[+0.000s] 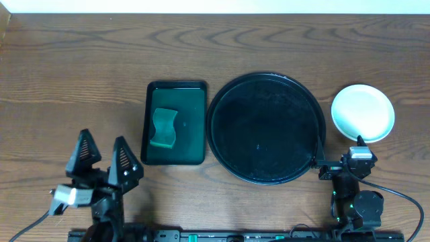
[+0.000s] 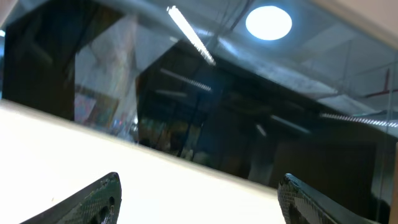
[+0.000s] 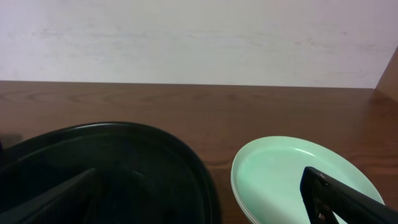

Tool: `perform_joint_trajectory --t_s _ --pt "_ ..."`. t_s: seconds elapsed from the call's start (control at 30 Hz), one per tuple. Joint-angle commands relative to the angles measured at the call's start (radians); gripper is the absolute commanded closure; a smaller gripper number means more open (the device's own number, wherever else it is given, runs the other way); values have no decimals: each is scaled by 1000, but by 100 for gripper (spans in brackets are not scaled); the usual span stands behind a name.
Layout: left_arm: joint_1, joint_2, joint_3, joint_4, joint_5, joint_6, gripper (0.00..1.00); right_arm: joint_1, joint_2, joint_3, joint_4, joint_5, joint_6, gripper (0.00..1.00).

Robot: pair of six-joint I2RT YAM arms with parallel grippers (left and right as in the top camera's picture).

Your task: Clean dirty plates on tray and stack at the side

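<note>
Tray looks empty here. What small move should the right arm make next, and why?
Probably just draw the right gripper toward its base. The black tray holds no plates, the white plates lie off its right side, the sponge rests in the green tray, and this gripper is open, so nothing seems left.

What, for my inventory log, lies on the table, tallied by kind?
Trays: 2, the black tray and the green tray
Sponge: 1
Plates: 1 showing, perhaps more stacked beneath
Total: 4
</note>
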Motion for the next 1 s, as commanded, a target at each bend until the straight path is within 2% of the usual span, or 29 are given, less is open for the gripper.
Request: perform_joint_trajectory --t_s 0.0,0.67,0.97 --pt "-4 -3 -44 15 -8 -27 20 -8 -6 -2 -3 0 -1 1" --pt "-4 -4 -201 -14 -7 -27 19 -8 -6 -2 -4 0 -1 1" --pt "-4 -4 -200 -182 -4 -27 20 -8 -7 -2 -4 0 0 1"
